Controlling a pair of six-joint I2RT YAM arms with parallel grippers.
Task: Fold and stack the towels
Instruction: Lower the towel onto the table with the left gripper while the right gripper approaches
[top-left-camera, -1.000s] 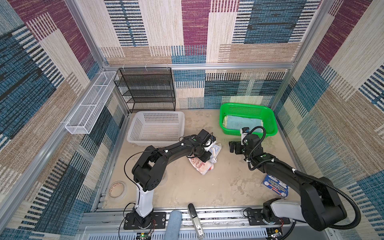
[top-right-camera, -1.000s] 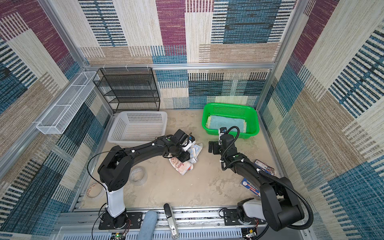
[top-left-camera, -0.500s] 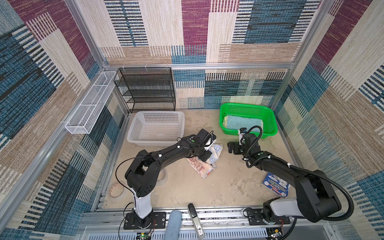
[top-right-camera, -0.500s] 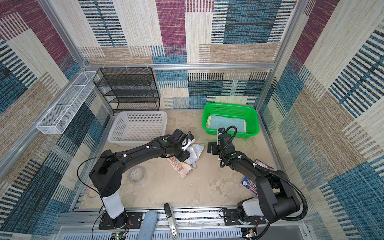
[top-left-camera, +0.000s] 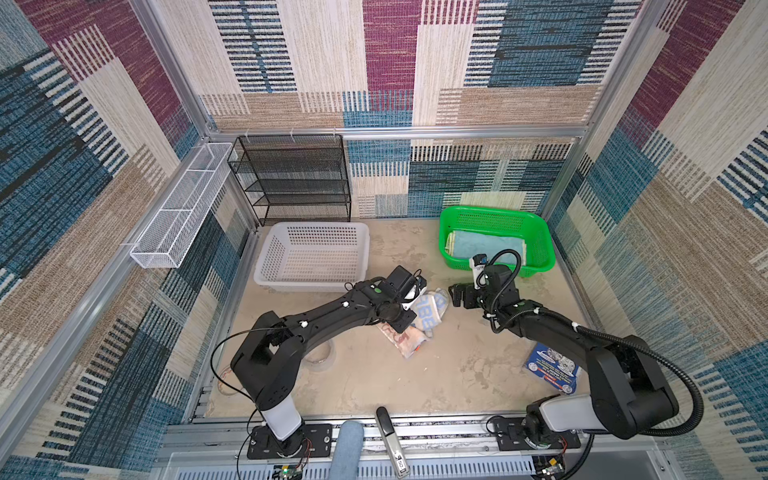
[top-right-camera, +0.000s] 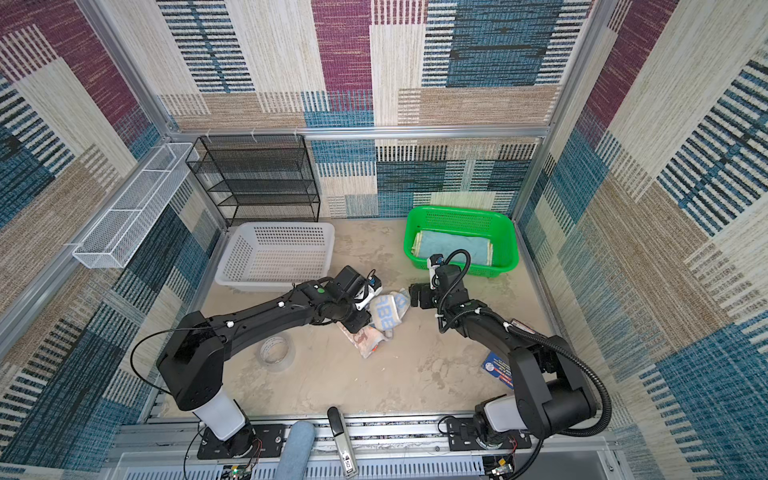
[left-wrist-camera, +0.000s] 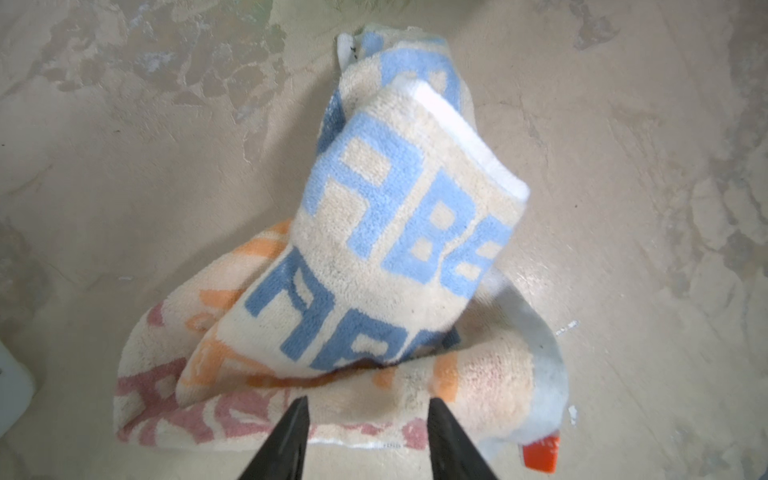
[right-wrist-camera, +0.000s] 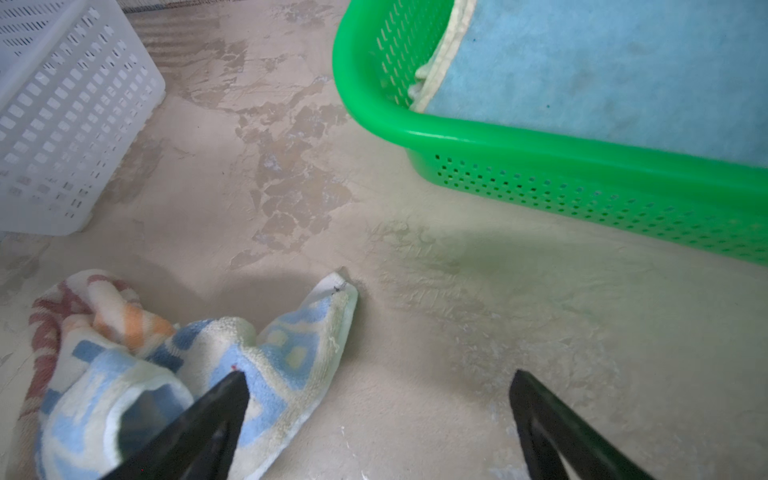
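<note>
A crumpled cream towel with big blue letters (top-left-camera: 430, 311) (top-right-camera: 386, 309) (left-wrist-camera: 395, 232) (right-wrist-camera: 270, 361) and orange and pink print (top-left-camera: 405, 343) (top-right-camera: 365, 343) (left-wrist-camera: 187, 399) (right-wrist-camera: 83, 307) lies folded over itself at mid table. My left gripper (top-left-camera: 409, 324) (top-right-camera: 359, 322) (left-wrist-camera: 370, 405) is over the towel's near edge, jaws apart, gripping nothing. My right gripper (top-left-camera: 457, 295) (top-right-camera: 415, 295) (right-wrist-camera: 378, 382) stands wide open just right of the towel, one fingertip over the lettered towel's corner. A folded teal towel (top-left-camera: 486, 249) (top-right-camera: 453, 247) (right-wrist-camera: 602, 75) lies in the green basket (top-left-camera: 546, 249) (top-right-camera: 513, 249) (right-wrist-camera: 540, 141).
A white plastic basket (top-left-camera: 311, 286) (top-right-camera: 270, 284) (right-wrist-camera: 62, 124) stands left of the lettered towel, a black mesh shelf (top-left-camera: 291, 178) behind it. A clear tape roll (top-right-camera: 276, 353) lies under the left arm. A blue packet (top-left-camera: 552, 370) lies under the right arm. A white wire basket (top-left-camera: 178, 212) hangs on the left wall.
The left arm's elbow has swung lower and left while its gripper stayed at the towel; the printed towel has slid slightly toward the front. The right gripper has edged a little closer to the towel.
</note>
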